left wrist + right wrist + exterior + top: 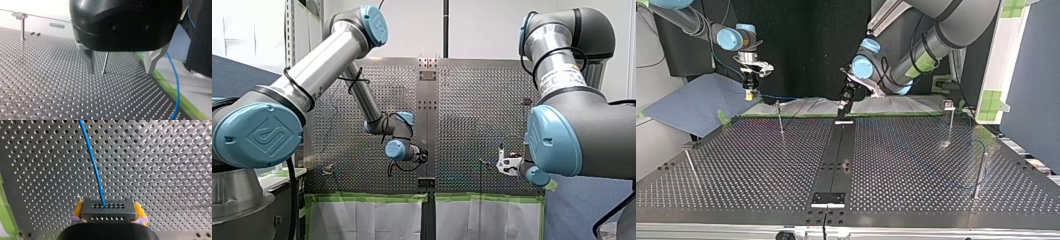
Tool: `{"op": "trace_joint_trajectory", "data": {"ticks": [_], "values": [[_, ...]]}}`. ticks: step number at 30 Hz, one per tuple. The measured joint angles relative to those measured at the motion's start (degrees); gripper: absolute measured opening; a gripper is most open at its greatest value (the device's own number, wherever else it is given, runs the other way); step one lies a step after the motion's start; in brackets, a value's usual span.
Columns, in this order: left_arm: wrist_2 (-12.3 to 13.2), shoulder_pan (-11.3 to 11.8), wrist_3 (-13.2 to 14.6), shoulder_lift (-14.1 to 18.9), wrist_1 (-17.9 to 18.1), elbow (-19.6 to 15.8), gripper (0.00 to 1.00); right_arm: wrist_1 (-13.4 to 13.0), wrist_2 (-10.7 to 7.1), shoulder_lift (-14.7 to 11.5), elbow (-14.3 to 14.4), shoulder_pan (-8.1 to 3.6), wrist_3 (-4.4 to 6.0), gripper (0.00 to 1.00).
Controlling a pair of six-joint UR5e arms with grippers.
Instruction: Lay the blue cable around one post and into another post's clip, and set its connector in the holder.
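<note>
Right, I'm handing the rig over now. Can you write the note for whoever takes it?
My right gripper is shut on the black connector, yellow pads on either side, held above the perforated table.
My left gripper is open and empty, low over the table, with a thin post just ahead between its fingers.
The blue cable leaves the connector and runs out over the table; its far run is too faint to trace.
Done: connector in hand.
Left: cable around a post, into a clip, connector into the holder.
</note>
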Motion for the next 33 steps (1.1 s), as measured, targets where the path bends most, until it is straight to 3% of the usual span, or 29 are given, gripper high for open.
{"op": "trace_joint_trajectory", "data": {"ticks": [13, 27, 33], "values": [[-1.0, 0.0, 0.1, -6.3, 6.5, 2.3, 0.98, 0.4, -0.03, 0.0, -0.2, 0.07, -0.09, 0.0], [-0.8, -0.7, 0.2, -7.7, 13.7, 2.3, 0.98, 0.5, 0.02, 0.0, -0.2, 0.09, -0.01, 0.0], [-0.9, -1.0, 0.9, -10.2, 16.8, 2.5, 0.98, 0.5, -0.02, 0.0, -0.2, 0.09, 0.02, 0.0]]}}
